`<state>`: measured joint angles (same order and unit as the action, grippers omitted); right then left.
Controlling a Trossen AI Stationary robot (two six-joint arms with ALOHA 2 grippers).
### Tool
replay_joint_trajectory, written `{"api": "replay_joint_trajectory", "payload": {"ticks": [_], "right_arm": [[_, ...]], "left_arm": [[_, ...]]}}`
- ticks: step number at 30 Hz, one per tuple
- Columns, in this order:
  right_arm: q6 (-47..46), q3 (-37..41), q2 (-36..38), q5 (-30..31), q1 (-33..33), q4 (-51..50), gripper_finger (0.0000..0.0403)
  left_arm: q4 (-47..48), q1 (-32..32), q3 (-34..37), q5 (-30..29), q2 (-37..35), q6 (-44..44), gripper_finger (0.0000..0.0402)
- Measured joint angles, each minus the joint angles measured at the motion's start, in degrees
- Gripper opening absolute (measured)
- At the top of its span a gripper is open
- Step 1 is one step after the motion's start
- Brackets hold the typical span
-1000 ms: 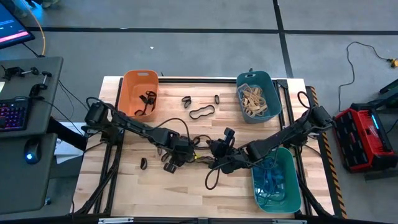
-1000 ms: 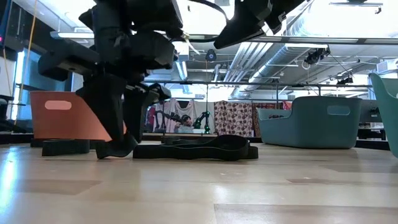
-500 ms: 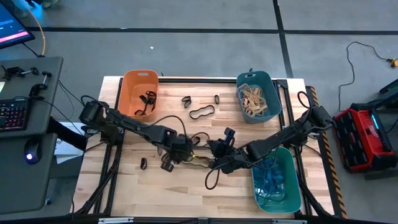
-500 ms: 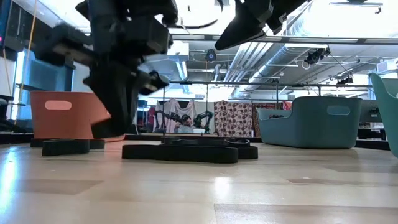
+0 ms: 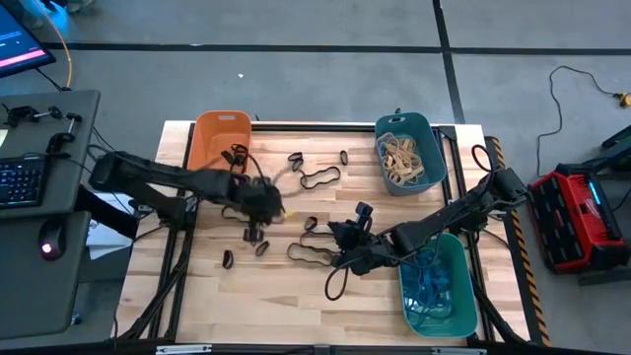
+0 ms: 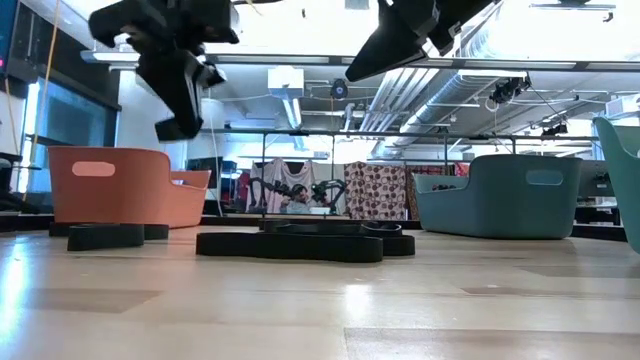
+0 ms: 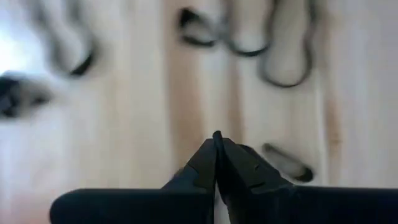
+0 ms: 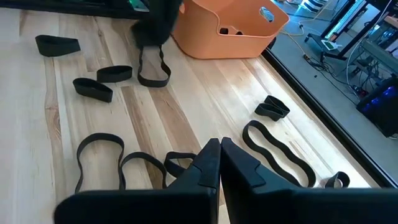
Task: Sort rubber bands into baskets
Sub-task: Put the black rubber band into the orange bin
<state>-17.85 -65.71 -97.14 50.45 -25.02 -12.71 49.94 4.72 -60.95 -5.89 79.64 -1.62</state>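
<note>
Wooden surface [image 5: 197,306], seen from above, carries three baskets, with two dark arms reaching in from either side.

Baskets:
- Orange basket [image 5: 219,116], far left corner. Black rubber bands [image 5: 235,163] inside.
- Dark teal basket [image 5: 404,118], far right corner. Tan rubber bands [image 5: 402,158] heaped inside.
- Green basket [image 5: 458,256], near right edge. Blue rubber bands [image 5: 429,291] inside.

Left end effector [image 5: 254,219]: raised off the surface just in front of the orange basket. Left wrist view shows its fingers pressed together to a point [image 7: 216,138], with nothing seen between them. Right wrist view shows a black loop [image 8: 153,68] directly below it. That loop is lying on the wood.

Right end effector [image 5: 333,234]: over mid-surface, fingers pressed together [image 8: 219,146], holding nothing, above a cluster of loose bands.

Loose black bands on the wood:
- long wavy band [image 5: 319,177], between the orange and teal baskets
- large loops [image 5: 311,251] beside the right end effector, another [image 5: 335,286] nearer the front edge
- small band [image 5: 296,161] and a second small band [image 5: 343,157] near the far edge
- two short bands [image 5: 261,248] and [image 5: 229,259], left of centre
</note>
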Motion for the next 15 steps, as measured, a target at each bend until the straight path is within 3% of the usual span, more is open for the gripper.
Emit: {"api": "replay_joint_trajectory", "payload": {"ticks": [6,15], "right_arm": [[0.1,0.0,0.0,-0.1,0.3,0.0,0.0],[0.3,0.0,0.0,-0.1,0.3,0.0,0.0]], "left_arm": [[7.4,-9.5,0.0,-4.8,-8.0,2.2,0.0004],[12.8,-27.5,0.0,-5.2,-13.2,-1.4,0.0004]]}}
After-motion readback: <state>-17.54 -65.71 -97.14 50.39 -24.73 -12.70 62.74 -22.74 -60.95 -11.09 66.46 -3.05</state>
